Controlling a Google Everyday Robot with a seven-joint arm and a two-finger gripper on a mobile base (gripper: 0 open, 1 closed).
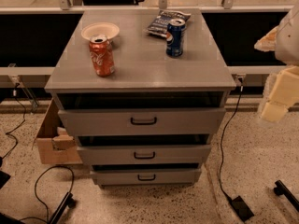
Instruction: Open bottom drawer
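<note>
The bottom drawer (146,176) is the lowest and narrowest grey front of the three in the cabinet, with a small black loop handle (146,177). It stands a little forward of the cabinet body, with a dark gap above it. The mid-sized drawer (144,154) and the widest top drawer (142,121) above it also stand slightly out. My gripper (275,107), cream-coloured, hangs at the right edge of the view. It is higher than the cabinet top, well to the right of the cabinet, and touches nothing.
On the cabinet top (140,66) stand an orange can (102,55), a blue can (175,37), a white bowl (100,31) and a snack bag (168,21). A cardboard box (53,141) sits left of the cabinet. Cables and a black adapter (240,207) lie on the floor.
</note>
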